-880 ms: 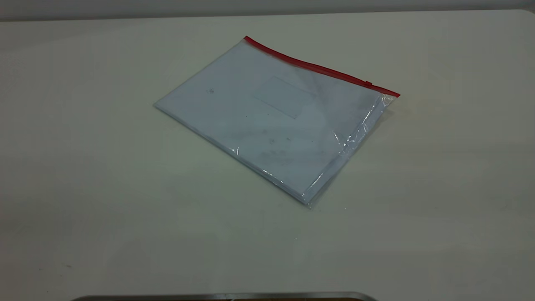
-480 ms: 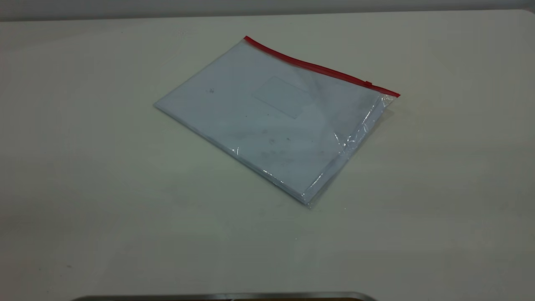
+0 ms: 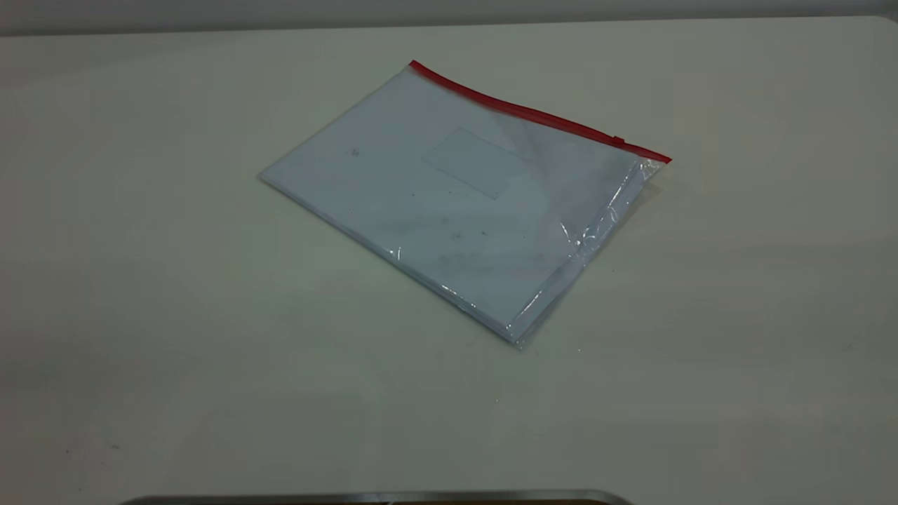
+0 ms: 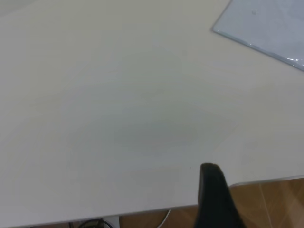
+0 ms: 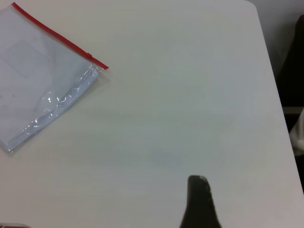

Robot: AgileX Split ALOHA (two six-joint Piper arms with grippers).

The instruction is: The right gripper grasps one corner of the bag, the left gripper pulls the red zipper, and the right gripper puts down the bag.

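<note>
The bag (image 3: pixel 456 196) is a clear flat pouch with white paper inside, lying flat on the table's middle. The red zipper (image 3: pixel 533 116) runs along its far edge, with the small slider tab (image 3: pixel 617 141) near the right corner. Neither gripper shows in the exterior view. In the left wrist view, my left gripper (image 4: pixel 211 173) is a single black wedge with no gap, over the table's front edge, far from the bag's corner (image 4: pixel 266 23). In the right wrist view, my right gripper (image 5: pixel 198 183) is a single black wedge, well apart from the bag (image 5: pixel 38 80) and its zipper (image 5: pixel 57 35).
The pale table (image 3: pixel 175 315) spreads wide around the bag. A metal rim (image 3: pixel 379 496) lies along the near edge of the exterior view. The table's edge (image 4: pixel 266 180) with wooden floor beyond is beside the left gripper. A dark object (image 5: pixel 292 61) stands past the table's side.
</note>
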